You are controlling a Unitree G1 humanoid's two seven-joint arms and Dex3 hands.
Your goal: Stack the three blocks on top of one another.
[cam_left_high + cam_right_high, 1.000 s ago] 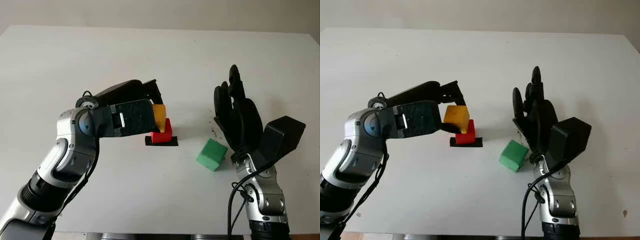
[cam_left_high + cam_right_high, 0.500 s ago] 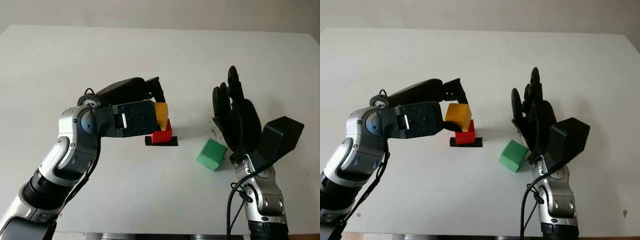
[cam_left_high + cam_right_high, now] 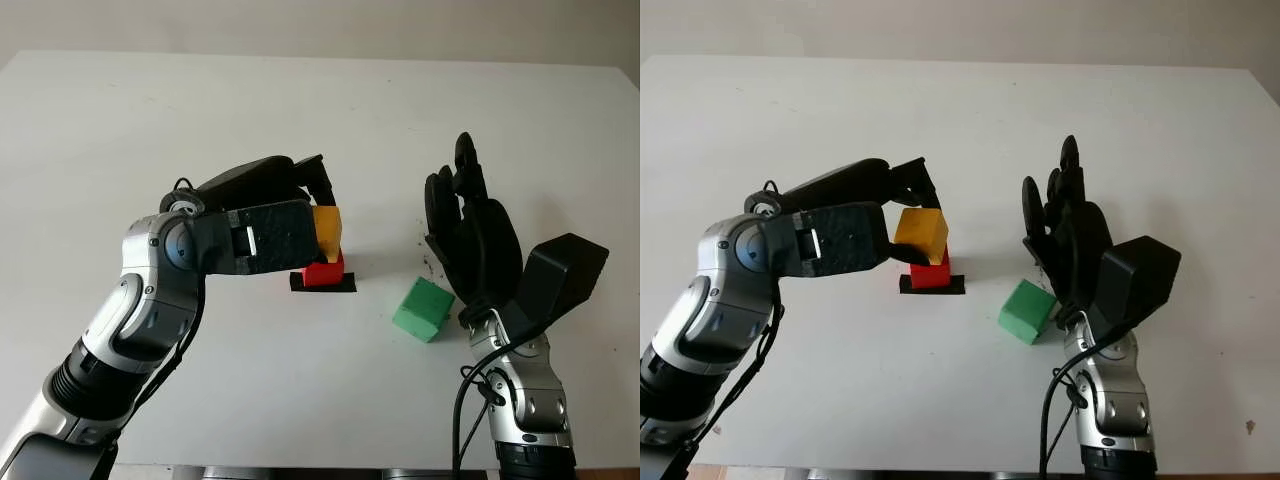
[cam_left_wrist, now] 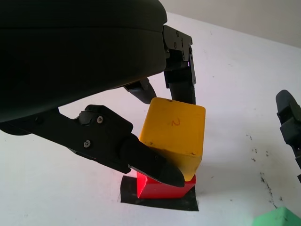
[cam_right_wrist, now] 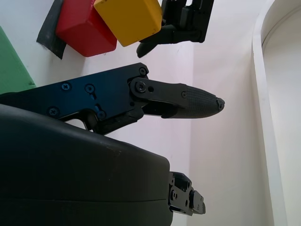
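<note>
Left hand of the robot, at mid-bench, its black fingers pinching a yellow, smooth-faced cube with rounded edges: one finger presses the near face, and others stand against the far face. A small mark shows on the cube's top face. The yellow cube sits tilted, just above or touching the red, smooth plastic cube beneath it; which of the two cannot be told. The red cube stands on a flat black rectangular patch on the white, matt bench.

A green cube, tilted on the bench, lies well apart to the right of the stack, just beside the right hand. That hand is held about level over the bench with its fingers extended, grasping nothing.

Count: three cubes (one yellow, one red, one green), one black patch, two hands.
</note>
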